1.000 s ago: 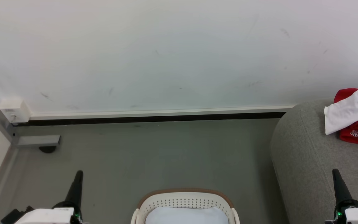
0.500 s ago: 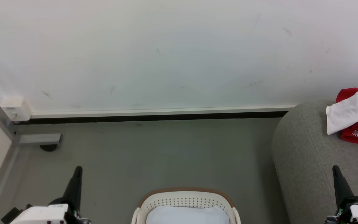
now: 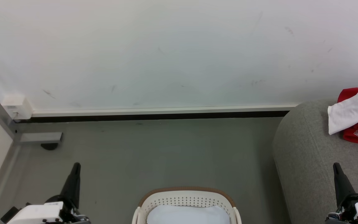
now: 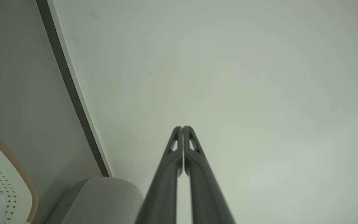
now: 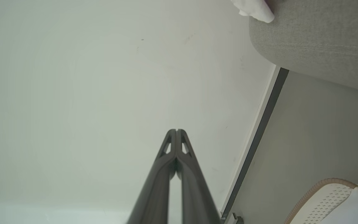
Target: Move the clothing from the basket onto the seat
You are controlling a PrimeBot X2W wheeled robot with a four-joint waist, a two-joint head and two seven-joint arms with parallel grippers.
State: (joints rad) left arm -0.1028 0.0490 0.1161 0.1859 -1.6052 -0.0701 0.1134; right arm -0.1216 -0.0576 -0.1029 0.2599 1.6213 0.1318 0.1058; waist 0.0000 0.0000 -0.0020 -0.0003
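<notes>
since a second ago the whole head picture has been shifted slightly to the right, which is put down to the camera and not to the things; against the floor [image 3: 166, 149] the left gripper [image 3: 76, 165] is seen a little further left and higher

most of the head view is taken up by a pale wall [image 3: 166, 46], marked with a few faint scuffs, and it is met at its foot by a white and black skirting strip [image 3: 154, 113]; the grey floor is spread below that

the seat [image 3: 309, 149], grey and woven with a rounded corner, is placed at the right and is cut by the frame edge; its corner is also caught in the left wrist view, low down, and in the right wrist view, at the top right

the basket [image 3: 185, 189], white and perforated under a tan rim, is set on the floor at the bottom centre, apart from the seat; a pale bundle [image 3: 188, 214] is seen lying inside it, and what it is cannot be told

the clothing [image 3: 357, 135], red with a white panel folded over it, is laid on top of the seat at the far right edge, well apart from the basket

the right gripper [image 3: 336, 165] is held over the seat's near part, the left gripper over bare floor to the left of the basket; in both wrist views the two dark fingers are pressed together at the tips with nothing between them

a white box [image 3: 16, 105] is fixed low on the wall at the left, above a metal bracket [image 3: 40, 137]
</notes>
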